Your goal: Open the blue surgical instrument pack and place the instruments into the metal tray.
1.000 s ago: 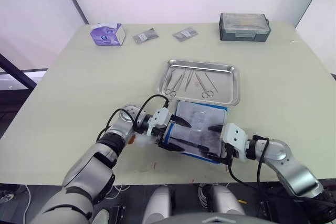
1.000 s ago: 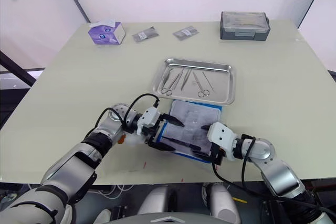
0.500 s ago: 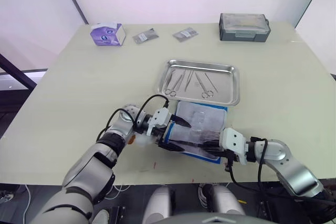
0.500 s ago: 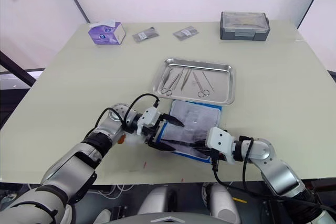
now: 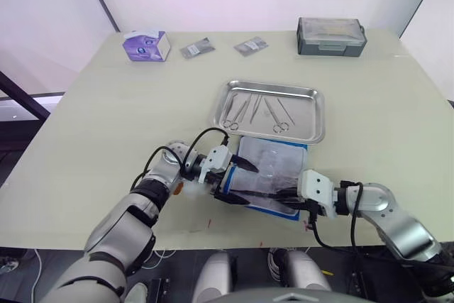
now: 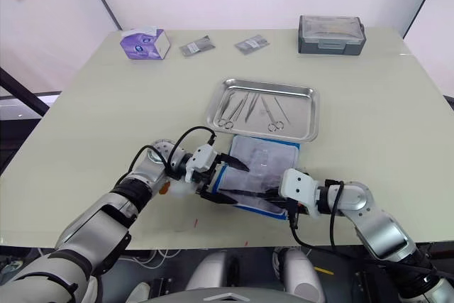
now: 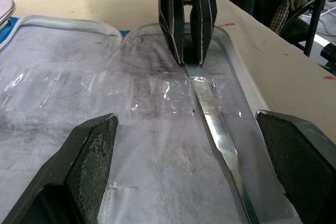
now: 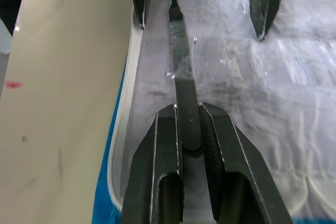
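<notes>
**Last flat tool pinched at its end, pack pinned open**

I am closing my right gripper (image 8: 189, 129) on the near end of a slim flat metal instrument (image 8: 181, 72), the fingers narrow with the handle clamped between the pads. The tool is lying in the clear lining of the blue surgical instrument pack (image 5: 269, 175), along the pack edge farthest from the metal tray (image 5: 270, 110).

Its long axis is running straight away from my right gripper toward my left gripper (image 5: 237, 181), roughly parallel to the tray's long side. So the tool is lying end-on to my right fingers, and I judge a pull back along that line should slide it free of the pocket film.

I am spreading my left gripper wide over the opposite end of the pack, one finger (image 7: 89, 166) on each side of the lining, holding nothing, seemingly steadying the pouch.

The pack is sitting open, just beside the tray's near rim. Scissors and forceps (image 5: 255, 110) are already lying in the tray.

My right arm has the grip; after extraction, the tray lies just beyond the pack.
</notes>
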